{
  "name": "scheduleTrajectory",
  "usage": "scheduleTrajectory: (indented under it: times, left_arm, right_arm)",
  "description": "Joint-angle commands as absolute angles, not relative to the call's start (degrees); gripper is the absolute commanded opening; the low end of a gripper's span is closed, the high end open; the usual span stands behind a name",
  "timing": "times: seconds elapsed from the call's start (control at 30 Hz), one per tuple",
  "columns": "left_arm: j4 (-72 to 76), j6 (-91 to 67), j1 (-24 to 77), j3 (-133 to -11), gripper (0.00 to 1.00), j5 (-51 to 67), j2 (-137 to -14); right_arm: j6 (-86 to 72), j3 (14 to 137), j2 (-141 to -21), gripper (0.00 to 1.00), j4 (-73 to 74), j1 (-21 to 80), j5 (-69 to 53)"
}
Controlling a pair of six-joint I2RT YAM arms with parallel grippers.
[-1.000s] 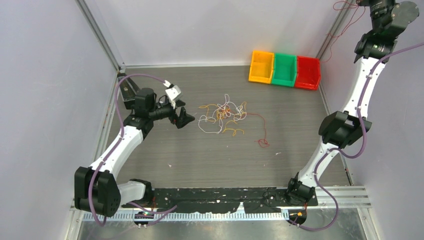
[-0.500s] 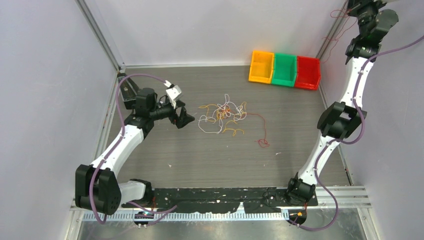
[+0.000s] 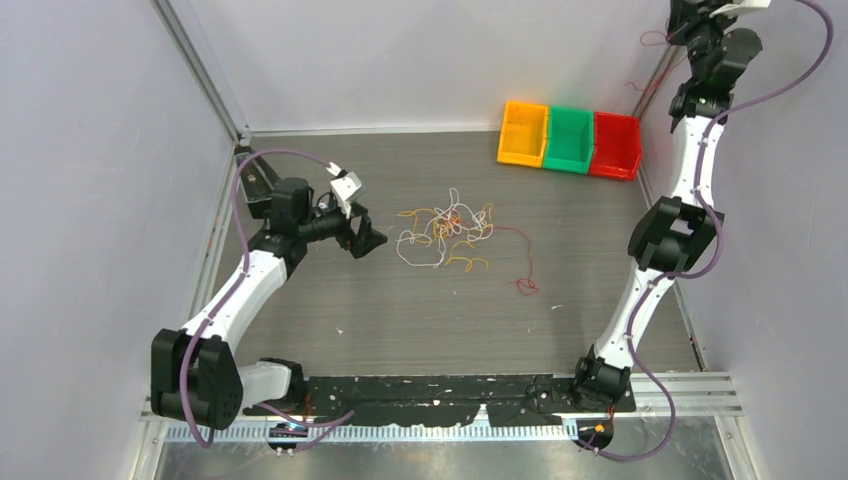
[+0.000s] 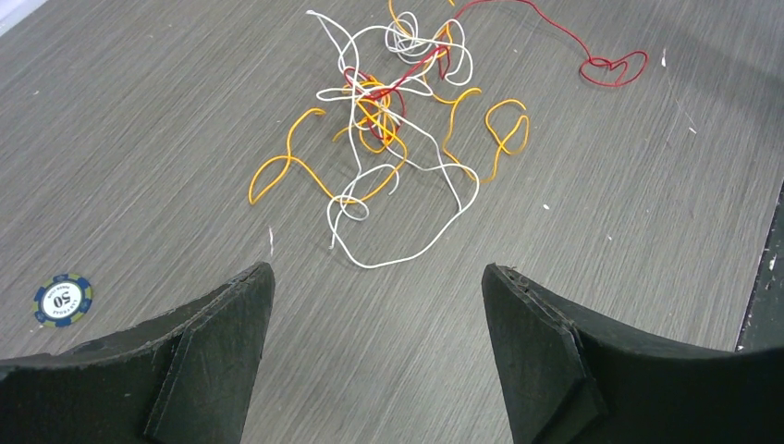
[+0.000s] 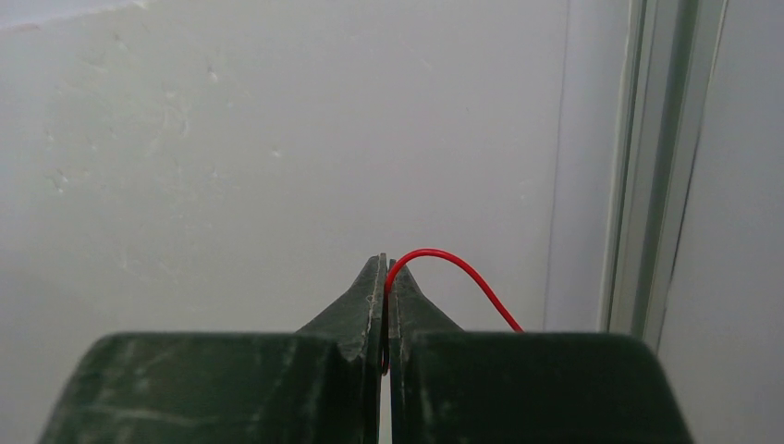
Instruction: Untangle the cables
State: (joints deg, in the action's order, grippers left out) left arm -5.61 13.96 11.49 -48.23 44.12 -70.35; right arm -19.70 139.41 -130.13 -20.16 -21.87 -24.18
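The cables [image 3: 445,235] lie as a loose tangle near the middle of the table [image 3: 400,310], a grey surface with a fine wood-grain pattern. From the left wrist view the cables [image 4: 388,120] are very thin, limp wires: white ones in wide open loops, yellow-orange ones in wavy curls, and red ones knotted through the centre. One red strand runs out of the pile to a small curled loop [image 4: 615,69] lying apart from the rest.

A round blue-and-white poker chip [image 4: 63,300] lies flat on the table, off to one side of the left gripper. Three open plastic bins stand touching in a row at the back right: a yellow-orange bin [image 3: 522,132], a green bin [image 3: 568,140] and a red bin [image 3: 615,145].

The left gripper [image 4: 377,277] hovers low, just short of the tangle, with its jaws spread wide and nothing between them. Its fingers [image 4: 222,324] are matte black with rough, layered edges.

The right gripper [image 5: 386,264] is raised high in the back right corner, facing a pale wall beside a metal post [image 5: 647,166]. Its dark, tapered fingers [image 5: 370,296] are pressed together, pinching a red wire [image 5: 453,268] that arcs out of the tips in a smooth curve. In the top view thin red strands [image 3: 650,40] hang near that post.
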Motion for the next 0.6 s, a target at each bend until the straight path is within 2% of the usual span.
scheduleTrajectory:
  times: [0.0, 0.37, 0.57]
  left_arm:
    - [-5.5, 14.7, 11.1, -48.1, 0.84, 44.3, -70.3]
    - [-5.7, 14.8, 10.8, -47.8, 0.84, 44.1, -70.7]
    - [-5.8, 14.8, 10.6, -47.6, 0.84, 44.0, -70.8]
  right_arm:
    - [-15.4, 135.5, -130.1, 0.05, -20.0, -22.1, -27.1]
    - [-13.2, 128.1, -132.4, 0.05, -11.0, -22.0, -33.7]
    - [-10.7, 123.9, -132.7, 0.05, -5.6, -21.9, -32.8]
